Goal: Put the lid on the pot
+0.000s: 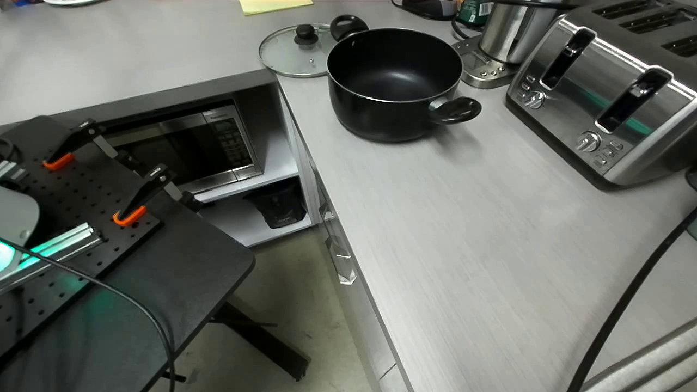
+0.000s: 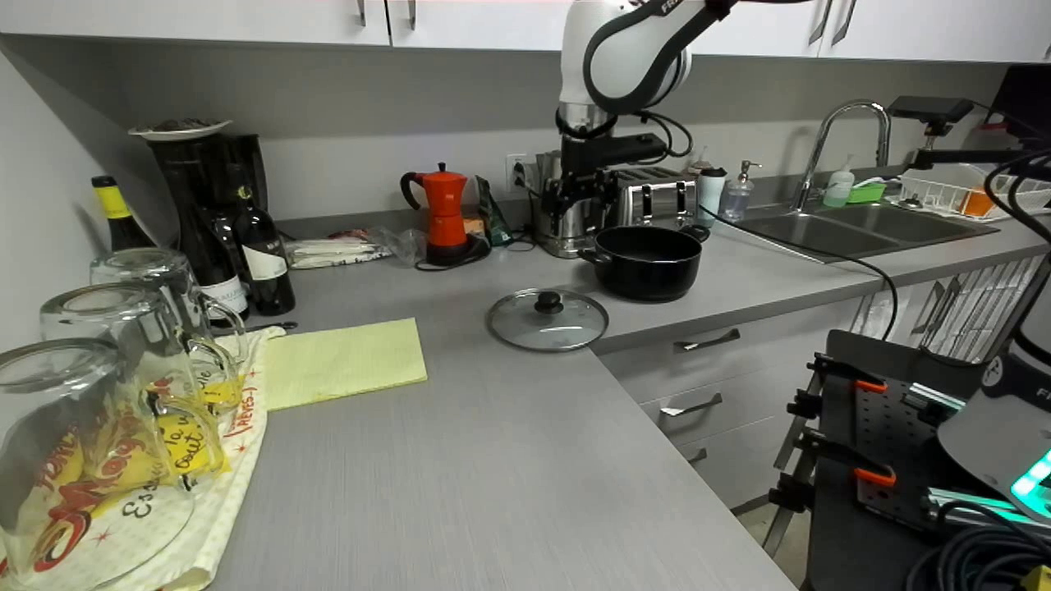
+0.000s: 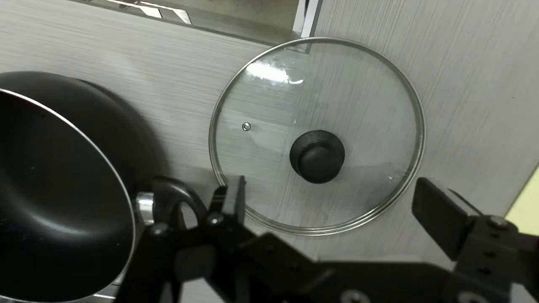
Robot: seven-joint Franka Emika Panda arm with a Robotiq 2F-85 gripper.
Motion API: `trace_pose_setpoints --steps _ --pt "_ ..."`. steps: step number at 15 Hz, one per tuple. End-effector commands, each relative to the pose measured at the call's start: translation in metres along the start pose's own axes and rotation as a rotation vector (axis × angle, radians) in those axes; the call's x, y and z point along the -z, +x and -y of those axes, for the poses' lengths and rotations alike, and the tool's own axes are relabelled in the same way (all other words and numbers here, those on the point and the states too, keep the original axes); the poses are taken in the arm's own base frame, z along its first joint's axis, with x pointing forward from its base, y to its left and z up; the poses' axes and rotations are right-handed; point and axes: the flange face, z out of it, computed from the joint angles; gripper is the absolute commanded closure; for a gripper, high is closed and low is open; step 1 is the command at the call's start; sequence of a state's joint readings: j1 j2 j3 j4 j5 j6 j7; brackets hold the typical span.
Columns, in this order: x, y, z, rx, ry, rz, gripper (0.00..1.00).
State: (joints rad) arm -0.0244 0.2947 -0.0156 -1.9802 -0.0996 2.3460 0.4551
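The clear glass lid (image 3: 358, 92) lies flat on the counter, its dark knob (image 3: 318, 160) up. The lid also shows in both exterior views (image 1: 286, 54) (image 2: 525, 324). The black pot (image 1: 381, 114) stands uncovered beside the lid, also in an exterior view (image 2: 649, 275) and at the left of the wrist view (image 3: 54, 168). One pot handle points toward the lid. My gripper (image 3: 330, 193) is open and empty, in the air above the counter. The lid's knob shows between and ahead of the fingers. The gripper also shows in an exterior view (image 2: 575, 205).
The silver toaster (image 1: 610, 98) and a steel container (image 1: 506, 32) stand near the pot. A yellow cloth (image 2: 349, 361) lies beyond the lid, with glass mugs (image 2: 107, 427) further off. A red moka pot (image 2: 446, 209) stands at the back. The counter's edge runs close to lid and pot.
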Motion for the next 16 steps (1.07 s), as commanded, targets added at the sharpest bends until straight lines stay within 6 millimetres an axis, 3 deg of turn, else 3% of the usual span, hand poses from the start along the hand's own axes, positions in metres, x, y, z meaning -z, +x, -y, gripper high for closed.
trace_pose_setpoints --steps 1,7,16 --pt "-0.036 0.025 0.018 -0.035 -0.039 -0.037 0.00" --pt "-0.079 0.047 0.028 -0.065 -0.029 -0.032 0.00" --pt "-0.120 0.063 0.040 -0.082 -0.018 0.001 0.00"
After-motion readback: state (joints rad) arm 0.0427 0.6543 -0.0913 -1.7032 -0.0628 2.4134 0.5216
